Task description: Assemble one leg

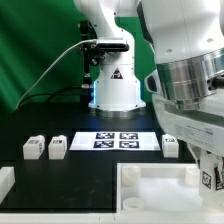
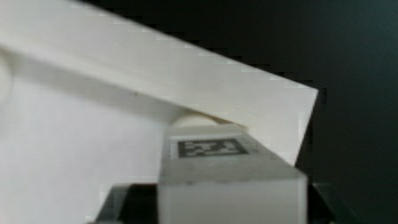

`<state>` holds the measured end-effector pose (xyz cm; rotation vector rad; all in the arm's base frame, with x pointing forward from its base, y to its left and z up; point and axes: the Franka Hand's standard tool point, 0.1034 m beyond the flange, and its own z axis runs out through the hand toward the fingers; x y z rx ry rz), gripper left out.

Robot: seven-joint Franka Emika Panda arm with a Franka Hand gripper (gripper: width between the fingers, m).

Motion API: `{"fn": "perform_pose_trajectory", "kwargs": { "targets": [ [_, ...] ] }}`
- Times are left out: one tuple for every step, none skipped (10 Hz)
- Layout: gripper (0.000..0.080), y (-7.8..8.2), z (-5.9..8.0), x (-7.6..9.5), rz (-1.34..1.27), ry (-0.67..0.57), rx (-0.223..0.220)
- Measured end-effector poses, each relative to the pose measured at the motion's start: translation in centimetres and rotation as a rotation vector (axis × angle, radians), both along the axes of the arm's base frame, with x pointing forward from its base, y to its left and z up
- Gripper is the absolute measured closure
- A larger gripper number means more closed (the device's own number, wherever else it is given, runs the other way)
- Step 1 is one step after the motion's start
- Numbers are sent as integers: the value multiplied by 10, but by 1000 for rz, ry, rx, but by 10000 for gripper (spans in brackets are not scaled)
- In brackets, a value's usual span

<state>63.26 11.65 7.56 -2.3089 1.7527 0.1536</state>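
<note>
Gripper (image 1: 207, 176) is hanging low over the tabletop's near corner on the exterior view's right. It is clenching the leg (image 2: 210, 148), as far as the wrist view lets me judge: the tagged block is sitting square between the jaws, tag face toward the camera.

The leg is being held up against the white body (image 1: 150, 166), which is lying along the tabletop's near edge. In the wrist view its end is meeting the underside or edge of a broad white panel, touching or all but touching.

Progress, by my reckoning: the pick-up is done and the leg is at the body, so seating or screwing it home is what is remaining. Nothing is showing it fixed yet.

Three spare legs are waiting mid-table. Two (image 1: 33, 147) (image 1: 57, 147) are standing side by side toward the edge on the exterior view's left. One (image 1: 170, 145) is sitting just beside the marker board (image 1: 115, 140) on its right.

Hard to read:
- The arm's own wrist is blocking much of the exterior view's right, so the joint between leg and body is not showing there.
- The wrist view is blurring close up — any hole or thread on the body is hidden.
- The fingertips are cropped at the frame's border.
- A small white piece (image 1: 5, 180) at the near corner on the exterior view's left is cut off, and I cannot name it.
</note>
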Motion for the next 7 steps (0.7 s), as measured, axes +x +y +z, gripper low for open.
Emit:
{"fn": "perform_pose_trajectory", "kwargs": {
  "targets": [
    [499, 2, -1, 0, -149, 26, 22],
    [499, 1, -1, 1, -183, 32, 33],
    [499, 2, -1, 1, -229, 45, 38],
    [499, 2, -1, 0, -209, 40, 36],
    [319, 2, -1, 0, -159, 27, 33],
    [207, 4, 0, -1, -91, 18, 28],
    [207, 5, 3, -1, 107, -14, 1]
  ]
}}
